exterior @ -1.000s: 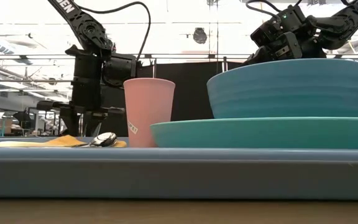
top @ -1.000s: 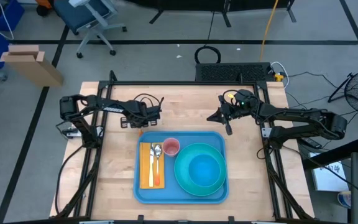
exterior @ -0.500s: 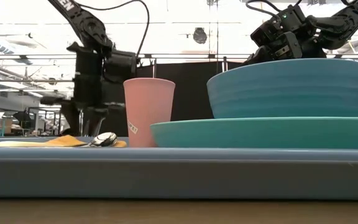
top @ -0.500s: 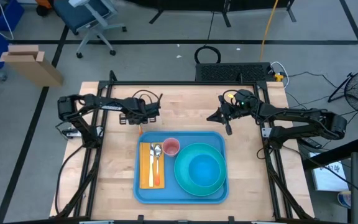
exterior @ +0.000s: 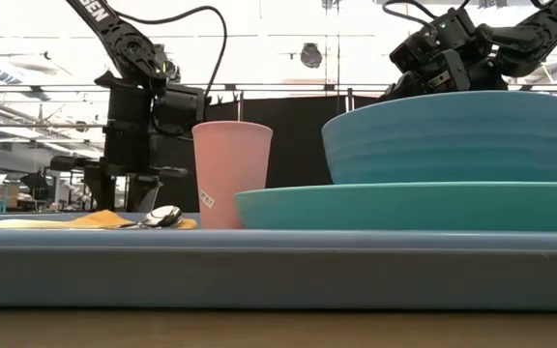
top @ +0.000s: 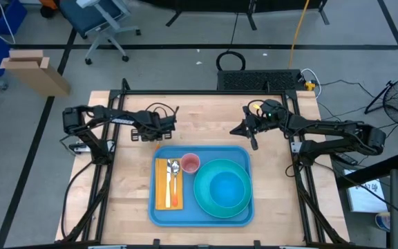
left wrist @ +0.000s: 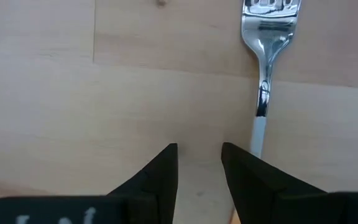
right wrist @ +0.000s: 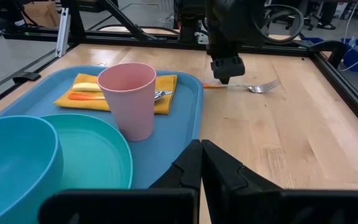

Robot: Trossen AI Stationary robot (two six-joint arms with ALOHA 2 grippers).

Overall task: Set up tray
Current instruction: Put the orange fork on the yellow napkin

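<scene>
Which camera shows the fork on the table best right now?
The right wrist view: the whole fork lies on the wood beside the tray, under the left gripper. The left wrist view shows tines and part of the handle; high and low views barely show it.

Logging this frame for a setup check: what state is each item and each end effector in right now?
Large blue plastic tray: flat on the table, loaded.
Round teal plate: on the tray, under the bowl.
Blue bowl: upright on the plate.
Pink cup: upright, on the tray.
Metal fork: lying on the table, off the tray.
Left end effector: open, empty, beside the fork.
Right end effector: shut, empty.
</scene>
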